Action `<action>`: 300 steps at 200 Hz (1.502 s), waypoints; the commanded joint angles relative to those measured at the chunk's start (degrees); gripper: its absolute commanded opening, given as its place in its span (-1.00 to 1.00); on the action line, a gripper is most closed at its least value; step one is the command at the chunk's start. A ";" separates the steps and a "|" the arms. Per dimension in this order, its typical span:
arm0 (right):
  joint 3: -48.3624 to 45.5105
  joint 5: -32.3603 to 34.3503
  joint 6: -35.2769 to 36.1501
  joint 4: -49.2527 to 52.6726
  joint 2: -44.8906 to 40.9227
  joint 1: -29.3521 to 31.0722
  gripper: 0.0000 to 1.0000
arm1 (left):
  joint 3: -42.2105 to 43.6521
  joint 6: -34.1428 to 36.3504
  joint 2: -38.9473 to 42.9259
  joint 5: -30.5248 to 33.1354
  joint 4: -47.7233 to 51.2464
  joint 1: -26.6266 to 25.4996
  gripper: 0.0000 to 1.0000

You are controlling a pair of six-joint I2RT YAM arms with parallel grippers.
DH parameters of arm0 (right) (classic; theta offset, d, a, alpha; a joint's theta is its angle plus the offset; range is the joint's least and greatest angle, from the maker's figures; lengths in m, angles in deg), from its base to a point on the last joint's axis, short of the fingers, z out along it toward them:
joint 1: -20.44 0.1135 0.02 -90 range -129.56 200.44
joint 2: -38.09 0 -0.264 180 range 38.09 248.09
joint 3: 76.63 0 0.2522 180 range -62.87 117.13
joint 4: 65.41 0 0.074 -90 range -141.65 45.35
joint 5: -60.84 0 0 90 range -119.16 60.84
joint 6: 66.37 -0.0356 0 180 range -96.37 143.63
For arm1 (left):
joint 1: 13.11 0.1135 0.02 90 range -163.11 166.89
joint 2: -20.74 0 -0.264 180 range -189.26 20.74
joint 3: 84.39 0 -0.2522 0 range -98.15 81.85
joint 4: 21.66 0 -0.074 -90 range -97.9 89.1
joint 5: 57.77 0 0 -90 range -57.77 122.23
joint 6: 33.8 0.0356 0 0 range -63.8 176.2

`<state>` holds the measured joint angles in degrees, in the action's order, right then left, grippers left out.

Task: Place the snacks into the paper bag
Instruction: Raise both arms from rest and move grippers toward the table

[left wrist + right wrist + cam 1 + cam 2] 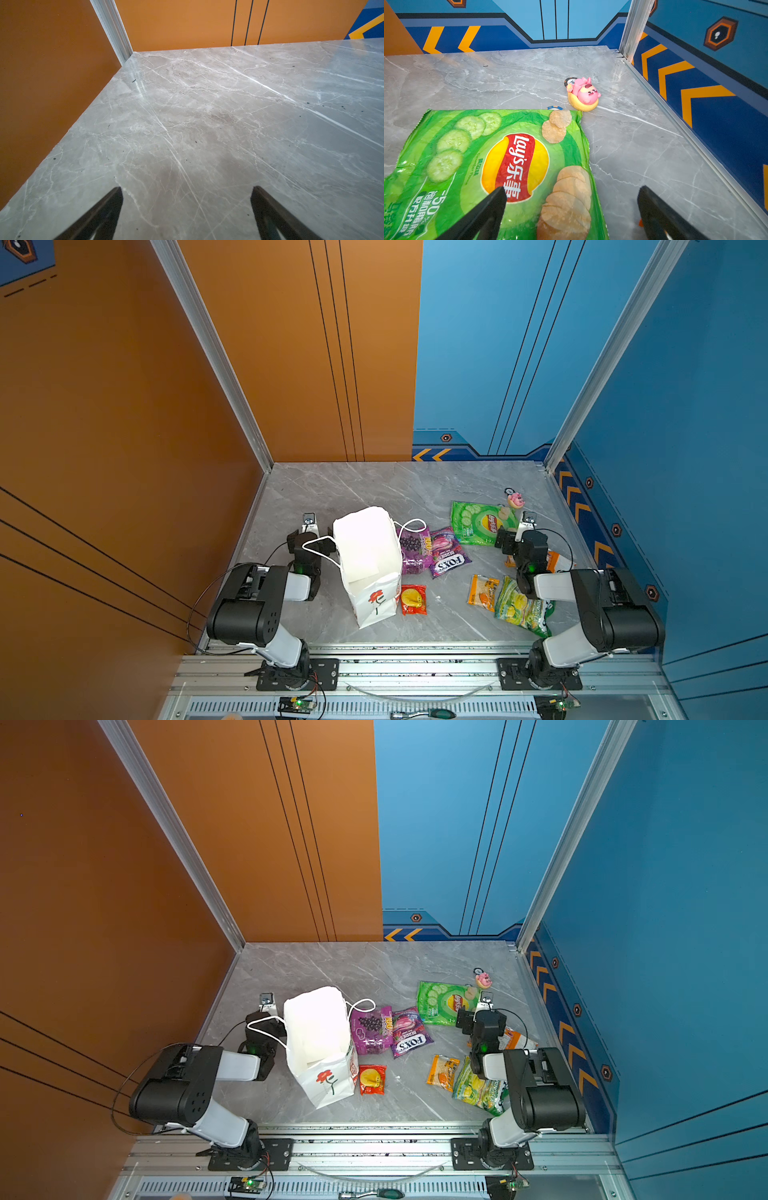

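1. White paper bag (pixel 368 560), printed with a red flower, stands upright left of the table's middle with its mouth open upward. You see its cord handles (pixel 409 526) hanging out to either side, one across the left arm (pixel 249 605) in both top views.
2. Your snacks (pixel 409 1036) all lie flat on the grey marble tabletop (pixel 374 485), outside the bag. The purple grape packet (pixel 412 551) touches the bag's right side, and the purple Fox's packet (pixel 449 553) lies against the grape one.
3. The small red packet with a yellow circle (pixel 413 599) lies just beside the bag's base.
4. The green Lay's packet (pixel 488 166) sits farther back on the right. An orange packet (pixel 482 591) and a green-yellow packet (pixel 521 608) lie near the front right. Another orange packet (pixel 555 562) is partly hidden under the right arm (pixel 602 605).
5. Your right gripper (pixel 572 188) is spread wide and holds nothing. One jaw is over the Lay's packet, the other over bare marble.
6. Your left gripper (pixel 187 188) is likewise spread wide and empty, over bare marble left of the bag.
7. A pink toy (pixel 583 93) rests just past the Lay's packet's far corner.
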<state>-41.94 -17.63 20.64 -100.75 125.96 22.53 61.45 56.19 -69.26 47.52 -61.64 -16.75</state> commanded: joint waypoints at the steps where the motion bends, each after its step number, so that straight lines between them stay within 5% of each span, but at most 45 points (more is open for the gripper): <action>1: 0.87 -0.63 -0.40 -0.46 -0.16 0.29 1.00 | -1.12 -0.07 0.42 -1.49 0.36 0.65 0.95; 116: 0.80 -0.55 -0.43 -0.60 -0.14 0.36 1.00 | -0.97 0.01 0.65 -1.58 0.39 0.65 0.95; 138: 0.95 0.15 -0.58 0.67 -1.94 0.46 0.99 | -0.62 0.14 3.98 2.77 1.79 -0.43 0.95; 167: 2.91 3.07 -0.45 12.28 -9.85 0.53 1.00 | -4.90 -4.37 16.66 11.79 22.72 1.44 0.95; 212: 1.72 2.44 -4.26 18.39 -22.61 0.94 1.00 | -6.04 -10.12 24.34 18.62 32.90 1.46 0.95; 260: 12.72 4.83 -22.28 47.24 -34.53 0.10 0.99 | -20.01 -35.95 30.54 27.73 69.65 2.06 0.95; 277: 15.82 7.58 -33.71 58.07 -37.75 -2.07 1.00 | -22.80 -45.82 33.37 23.26 78.54 3.54 0.95; 300: 16.20 -5.76 -33.01 59.72 -42.41 -7.88 1.00 | -23.65 -45.35 38.95 6.11 79.14 11.08 0.95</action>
<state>-26.88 -15.42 -4.69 -53.39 87.15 19.01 39.37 18.90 -34.88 67.23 5.95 -11.79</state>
